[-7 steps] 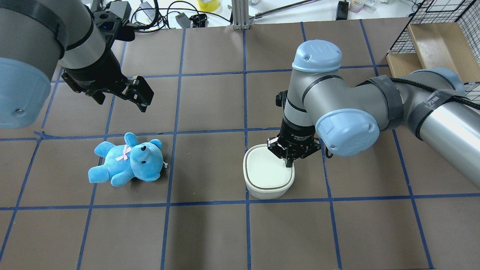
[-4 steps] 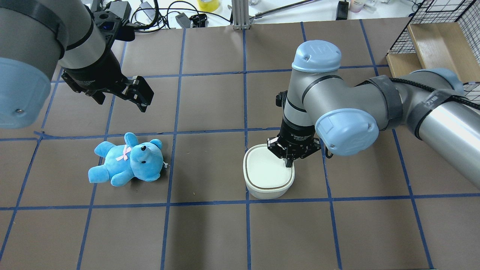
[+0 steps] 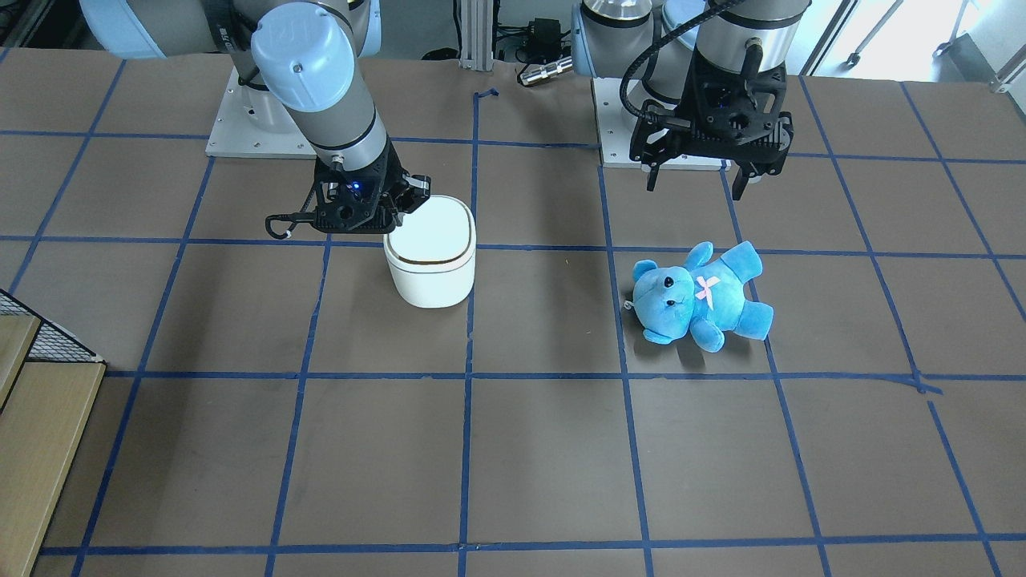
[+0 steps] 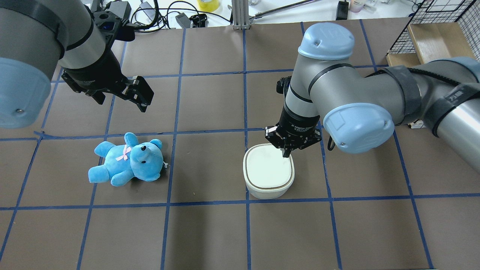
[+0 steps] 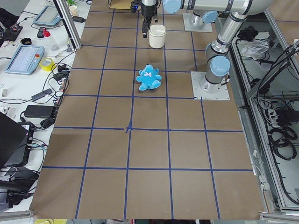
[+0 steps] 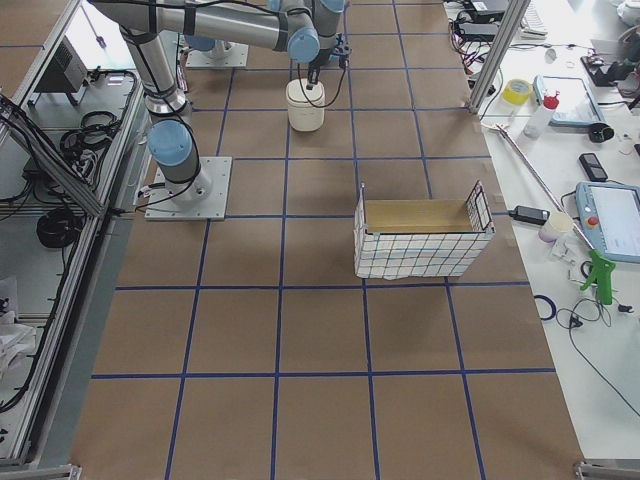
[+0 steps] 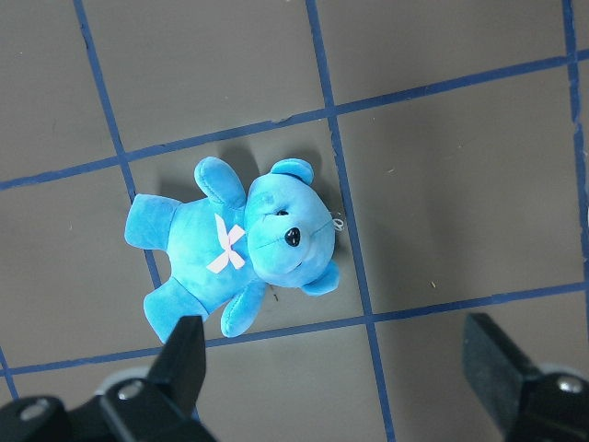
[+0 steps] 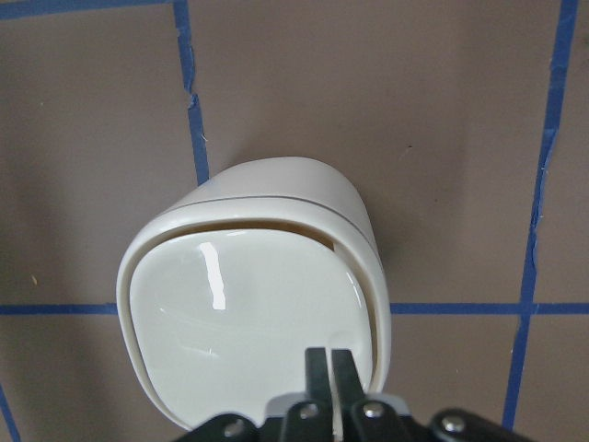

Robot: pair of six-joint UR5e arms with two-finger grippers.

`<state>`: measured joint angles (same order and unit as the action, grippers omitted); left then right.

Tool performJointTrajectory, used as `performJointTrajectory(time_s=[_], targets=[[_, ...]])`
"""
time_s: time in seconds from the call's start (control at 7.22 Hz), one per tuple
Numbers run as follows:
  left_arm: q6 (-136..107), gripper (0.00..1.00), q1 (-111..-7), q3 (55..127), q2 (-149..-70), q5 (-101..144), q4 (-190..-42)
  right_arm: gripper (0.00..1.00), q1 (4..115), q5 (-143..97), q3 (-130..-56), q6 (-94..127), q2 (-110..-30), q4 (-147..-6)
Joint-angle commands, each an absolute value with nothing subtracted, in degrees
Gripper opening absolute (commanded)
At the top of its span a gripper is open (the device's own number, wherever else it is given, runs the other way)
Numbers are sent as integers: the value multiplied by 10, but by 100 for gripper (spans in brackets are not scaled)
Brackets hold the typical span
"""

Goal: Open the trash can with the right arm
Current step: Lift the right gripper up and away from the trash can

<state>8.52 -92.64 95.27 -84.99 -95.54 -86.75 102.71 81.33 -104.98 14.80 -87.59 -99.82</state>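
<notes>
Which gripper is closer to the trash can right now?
Right. The right gripper, shut, is at the trash can lid's edge; the left gripper hangs open far off, near the blue teddy bear.

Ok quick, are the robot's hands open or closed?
Left gripper: open, holding nothing.
Right gripper: closed, holding nothing, over the trash can.
</notes>
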Motion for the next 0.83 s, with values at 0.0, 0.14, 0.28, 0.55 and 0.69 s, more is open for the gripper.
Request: performJointTrajectory(time_s=[0.0,0.14,0.28,0.55,0.69], targets=[[85,100,-926,953,-850,-955,-867,100,1016,841,-1001,149,-879,-997],[85,100,-926,953,-850,-955,-867,100,1013,880,-993,149,-879,-997],[85,100,-926,953,-850,-955,-867,100,1012,890,-992,148,-888,-995],[85,100,-926,953,-850,-955,-867,100,960,889,-991,118,-913,-973],[85,100,-926,953,-850,-955,-867,100,920,890,-983,58,-914,-969]])
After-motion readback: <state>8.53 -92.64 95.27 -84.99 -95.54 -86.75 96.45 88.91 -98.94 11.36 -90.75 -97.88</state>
